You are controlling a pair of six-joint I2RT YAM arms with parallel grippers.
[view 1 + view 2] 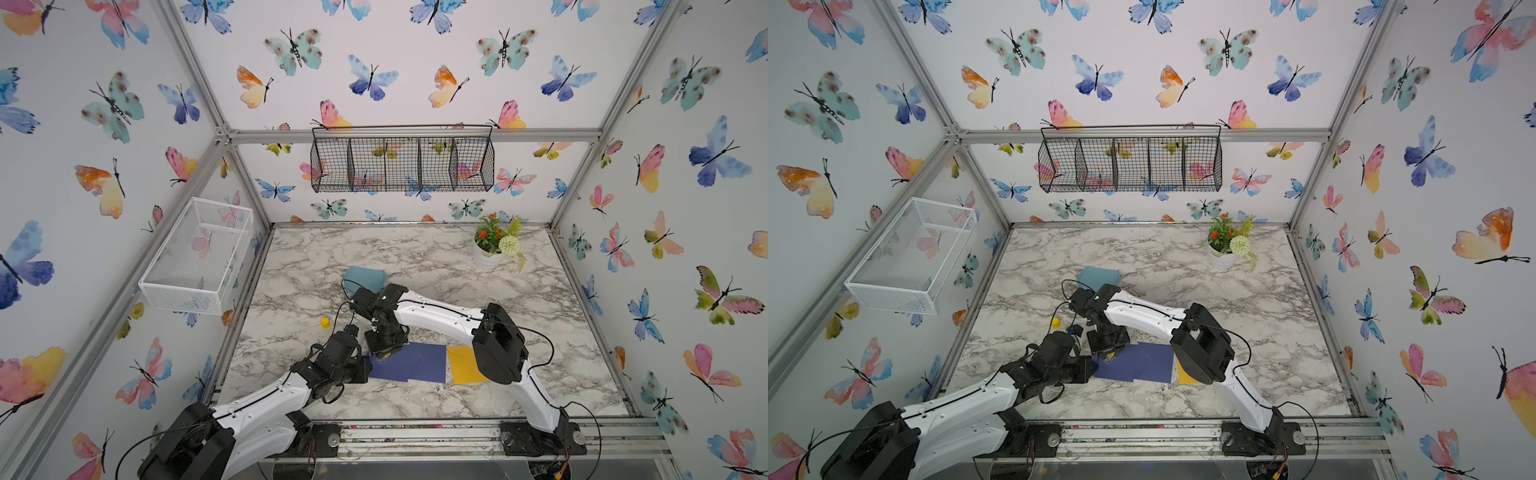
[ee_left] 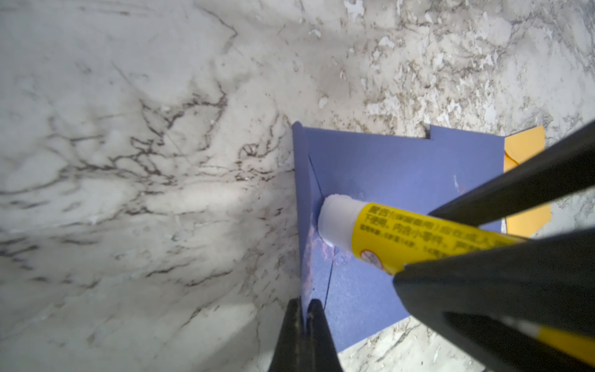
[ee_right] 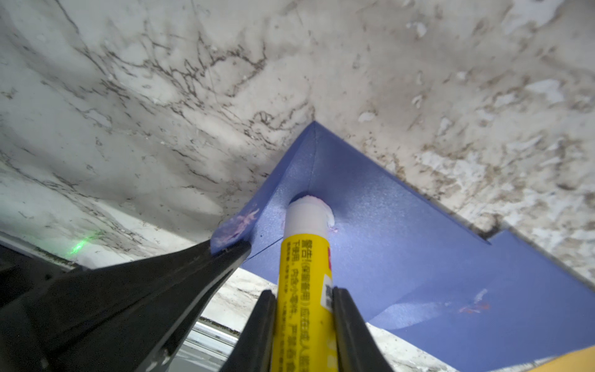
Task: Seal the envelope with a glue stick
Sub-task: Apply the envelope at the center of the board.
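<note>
On the near half of the table (image 1: pixel 457 407), at about six o'clock, lies the blue envelope (image 1: pixel 415 361). A yellow envelope (image 1: pixel 461 365) lies at its three o'clock, just beside it. The left gripper (image 2: pixel 302 309), at the envelope's nine o'clock, is pressed together on the edge of the flap (image 2: pixel 297 180) and holds it raised off the table. The right gripper (image 3: pixel 304 296), reaching down from twelve o'clock, pinches the glue stick (image 3: pixel 304 264) around its yellow body. The stick juts out beyond the fingertips, its long axis in line with the fingers. Its bare white tip points down and touches the envelope, just beside the flap's fold. Smears mark the flap. A yellow cap (image 1: pixel 325 322) stands at ten o'clock of the grippers. Farther back are a blue pouch (image 1: pixel 365 278) and a plant (image 1: pixel 494 245).
</note>
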